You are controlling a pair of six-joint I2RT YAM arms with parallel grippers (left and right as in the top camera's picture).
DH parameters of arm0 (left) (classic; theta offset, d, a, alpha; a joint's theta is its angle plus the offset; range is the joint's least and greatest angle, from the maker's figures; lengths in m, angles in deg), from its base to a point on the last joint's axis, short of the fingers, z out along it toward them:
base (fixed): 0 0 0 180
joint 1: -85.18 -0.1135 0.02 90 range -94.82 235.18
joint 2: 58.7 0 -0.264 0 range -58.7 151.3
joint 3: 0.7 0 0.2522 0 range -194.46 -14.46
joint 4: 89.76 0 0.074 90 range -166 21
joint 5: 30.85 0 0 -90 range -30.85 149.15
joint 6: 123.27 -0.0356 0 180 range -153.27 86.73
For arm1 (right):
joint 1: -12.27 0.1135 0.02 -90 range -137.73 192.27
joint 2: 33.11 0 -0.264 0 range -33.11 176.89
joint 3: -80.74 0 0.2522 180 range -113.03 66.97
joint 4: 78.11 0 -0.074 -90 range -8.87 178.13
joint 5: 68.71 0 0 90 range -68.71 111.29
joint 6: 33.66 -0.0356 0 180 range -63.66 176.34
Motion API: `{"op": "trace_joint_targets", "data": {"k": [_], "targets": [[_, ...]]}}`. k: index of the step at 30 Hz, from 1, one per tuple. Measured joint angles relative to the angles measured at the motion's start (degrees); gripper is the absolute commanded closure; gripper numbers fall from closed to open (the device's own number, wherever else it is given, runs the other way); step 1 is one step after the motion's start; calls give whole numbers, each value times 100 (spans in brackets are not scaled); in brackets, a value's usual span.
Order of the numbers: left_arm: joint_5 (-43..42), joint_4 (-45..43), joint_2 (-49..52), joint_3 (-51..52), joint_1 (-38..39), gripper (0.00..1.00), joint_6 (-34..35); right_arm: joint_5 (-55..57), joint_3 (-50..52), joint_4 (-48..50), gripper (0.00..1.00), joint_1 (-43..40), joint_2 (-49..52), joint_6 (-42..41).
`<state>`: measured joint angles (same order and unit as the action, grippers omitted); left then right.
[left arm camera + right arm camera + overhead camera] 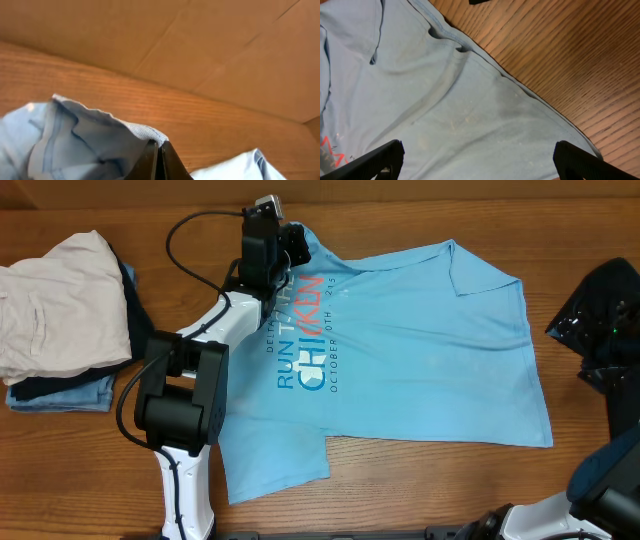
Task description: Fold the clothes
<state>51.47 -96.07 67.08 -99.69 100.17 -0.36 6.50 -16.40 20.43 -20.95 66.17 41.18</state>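
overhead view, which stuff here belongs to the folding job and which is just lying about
In the job: sky-blue T-shirt; left gripper, shut on its cloth; right gripper, open over it.
Lying about: cream-beige garment; dark garment under it; pale blue cloth at the pile's bottom.

The left arm (pixel 215 325) rises from the lower left of the overhead frame, bends at a dark elbow, and reaches to the upper centre-left. The left gripper (pixel 291 242) is closed, its fingers (pixel 150 162) pressed together on a fold of the T-shirt (pixel 75 145). The right arm (pixel 600 330) sits at the right edge. The right gripper (pixel 480 162) has its fingers (pixel 380 157) spread wide, holding nothing.
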Motion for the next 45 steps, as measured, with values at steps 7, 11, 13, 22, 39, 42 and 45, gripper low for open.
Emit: {"op": "trace_joint_targets", "data": {"k": [7, 11, 13, 22, 39, 42, 45], "targets": [[-92, -162, 925, -673, 4, 96, 0, -2, 0, 4, 0, -2, 0, 0], [-221, 431, 1622, -1856, 4, 96, -7, 0, 0, 2, 0, 0, 0, 0], [-247, 588, 1821, -2398, 4, 96, -42, -2, 0, 2, 0, -2, 0, 0], [-282, 767, 2400, -3279, 4, 89, -173, -2, 0, 2, 0, -2, 0, -2], [-767, 5132, 2627, -6706, -251, 35, -1530, -2, 0, 4, 0, 0, 0, -2], [-494, 6175, 2625, -7005, -601, 57, -1744, -2, 0, 0, 0, 0, 0, -2], [-374, 6826, 2625, -6961, -876, 81, -1838, -2, 0, 4, 0, -2, 0, 2]]}}
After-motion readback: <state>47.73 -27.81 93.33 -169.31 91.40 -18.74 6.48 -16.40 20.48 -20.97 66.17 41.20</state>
